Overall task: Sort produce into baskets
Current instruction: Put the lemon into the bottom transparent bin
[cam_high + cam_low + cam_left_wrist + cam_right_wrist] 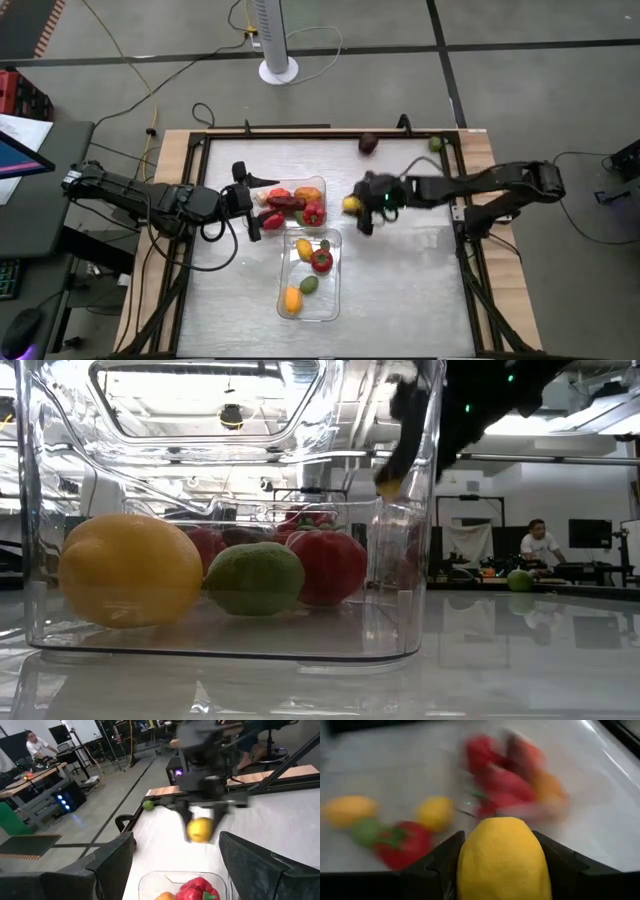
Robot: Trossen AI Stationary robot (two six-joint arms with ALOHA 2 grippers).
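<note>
The white table (400, 290) bears two baskets (310, 280) and loose produce (368, 144).

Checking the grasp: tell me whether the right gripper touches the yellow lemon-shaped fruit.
Touching. The right wrist view shows the right gripper with both fingers pressed against the yellow lemon-shaped fruit.

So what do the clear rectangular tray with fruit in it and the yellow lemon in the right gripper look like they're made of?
The clear rectangular tray looks like hard glossy plastic: see-through walls with bright reflections. The yellow lemon, held between the right gripper's fingers, looks like smooth moulded plastic or foam, evenly coloured with a soft sheen; which one isn't clear.
</note>
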